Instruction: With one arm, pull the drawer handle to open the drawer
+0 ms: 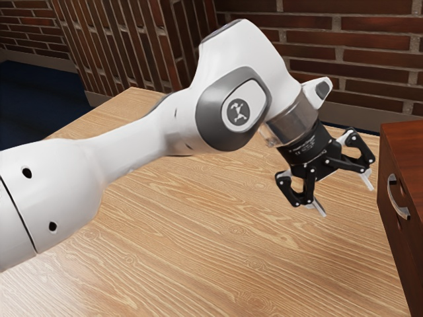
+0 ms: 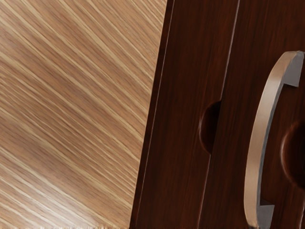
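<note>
Gripper spread wide, pinching nothing, hanging above wooden table, tips aimed toward exterior view's right. Near the tips but apart from them: silver drawer handle, bow-shaped, upright on dark wood drawer front at exterior view's right edge. Drawer front apparently level with cabinet face. Wrist view: same handle ahead of hand, standing off dark front, table grain beside. Farthest back: brick wall.

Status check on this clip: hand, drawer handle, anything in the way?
Hand open, holding nothing. Drawer handle untouched, a gap short of it. Nothing in between.
</note>
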Controlling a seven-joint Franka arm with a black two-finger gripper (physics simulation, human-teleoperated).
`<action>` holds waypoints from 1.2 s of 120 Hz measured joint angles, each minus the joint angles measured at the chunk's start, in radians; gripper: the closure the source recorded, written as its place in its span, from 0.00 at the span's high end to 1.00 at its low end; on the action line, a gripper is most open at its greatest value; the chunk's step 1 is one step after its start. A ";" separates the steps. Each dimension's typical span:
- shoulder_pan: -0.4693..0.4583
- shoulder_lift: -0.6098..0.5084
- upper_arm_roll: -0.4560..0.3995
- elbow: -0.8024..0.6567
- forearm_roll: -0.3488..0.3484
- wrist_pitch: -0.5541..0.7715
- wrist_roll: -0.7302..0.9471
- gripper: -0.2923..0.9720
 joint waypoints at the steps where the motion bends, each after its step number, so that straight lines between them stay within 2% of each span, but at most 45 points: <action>1: -0.001 0.000 0.000 0.000 -0.001 0.001 0.000 0.71; 36: -0.010 0.015 -0.001 0.001 -0.040 0.030 0.009 0.67; 113: 0.011 0.085 -0.029 0.056 -0.041 0.097 0.073 0.60; 144: 0.076 0.096 -0.092 0.063 -0.041 0.105 0.089 0.58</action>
